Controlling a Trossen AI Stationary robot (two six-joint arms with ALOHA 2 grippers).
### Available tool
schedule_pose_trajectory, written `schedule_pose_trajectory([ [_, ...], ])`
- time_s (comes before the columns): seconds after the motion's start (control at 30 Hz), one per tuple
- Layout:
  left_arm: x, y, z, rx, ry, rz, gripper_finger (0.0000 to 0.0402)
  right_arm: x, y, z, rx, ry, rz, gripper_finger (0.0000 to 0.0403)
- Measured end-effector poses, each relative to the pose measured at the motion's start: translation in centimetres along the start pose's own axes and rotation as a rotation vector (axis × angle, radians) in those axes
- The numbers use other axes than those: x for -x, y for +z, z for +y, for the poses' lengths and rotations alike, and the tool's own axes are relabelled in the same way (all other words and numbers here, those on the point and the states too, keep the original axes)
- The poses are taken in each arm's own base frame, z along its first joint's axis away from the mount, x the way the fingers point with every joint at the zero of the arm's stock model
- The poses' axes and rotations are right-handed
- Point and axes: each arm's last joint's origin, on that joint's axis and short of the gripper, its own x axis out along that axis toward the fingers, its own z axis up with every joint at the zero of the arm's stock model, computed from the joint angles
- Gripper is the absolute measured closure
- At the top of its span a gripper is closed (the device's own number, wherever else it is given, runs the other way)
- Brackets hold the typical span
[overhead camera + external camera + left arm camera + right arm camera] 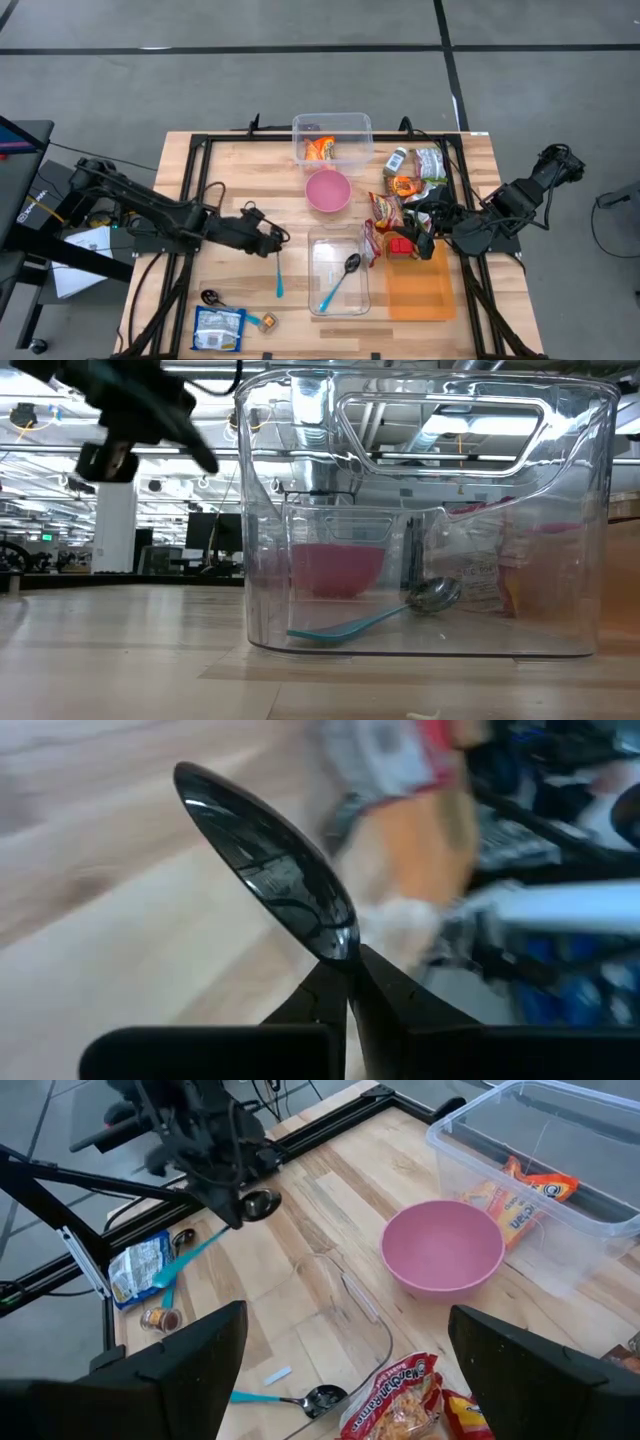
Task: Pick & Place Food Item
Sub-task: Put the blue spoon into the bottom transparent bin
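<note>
Two clear tubs [332, 138] on the bench [230, 170], one pink bowl [327, 190], one orange tray [419, 287]. Three spoons [340, 282] in sight. Two arms [170, 212] over it all.

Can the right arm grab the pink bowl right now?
Probably yes. The right gripper is open and holds nothing, and the round pink plastic bowl sits on bare wood with nothing covering it.

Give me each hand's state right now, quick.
Left hand: closed on a spoon with a teal handle.
Right hand: open, holding nothing.
</note>
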Motion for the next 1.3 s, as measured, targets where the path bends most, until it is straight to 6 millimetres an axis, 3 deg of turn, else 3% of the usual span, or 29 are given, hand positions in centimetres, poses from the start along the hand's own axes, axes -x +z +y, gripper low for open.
schedule_pose_trajectory([
  [0.3,0.4,1.1,-2.9,-0.093,-0.298,-0.005,0.0400,0.0,0.0,0.0,-0.050,-0.001,0.000,0.0065],
  [0.6,2.2,3.6,-7.2,-0.292,-0.415,-0.137,0.0400,0.0,0.0,0.0,-0.057,-0.003,-0.002,0.0065],
  [0.8,2.3,5.6,-8.6,-0.401,-0.426,-0.189,0.0400,-0.3,0.2,-0.2,-0.068,-0.021,-0.008,0.0065],
  [0.97,0.2,6.9,-9.9,-0.471,-0.450,-0.106,0.0400,-0.5,0.5,-0.5,-0.078,-0.038,-0.014,0.0065],
  [1.3,-7.4,9.0,-10.2,-0.551,-0.245,0.212,0.0400,-0.6,0.5,-0.6,-0.083,-0.045,-0.015,0.0065],
])
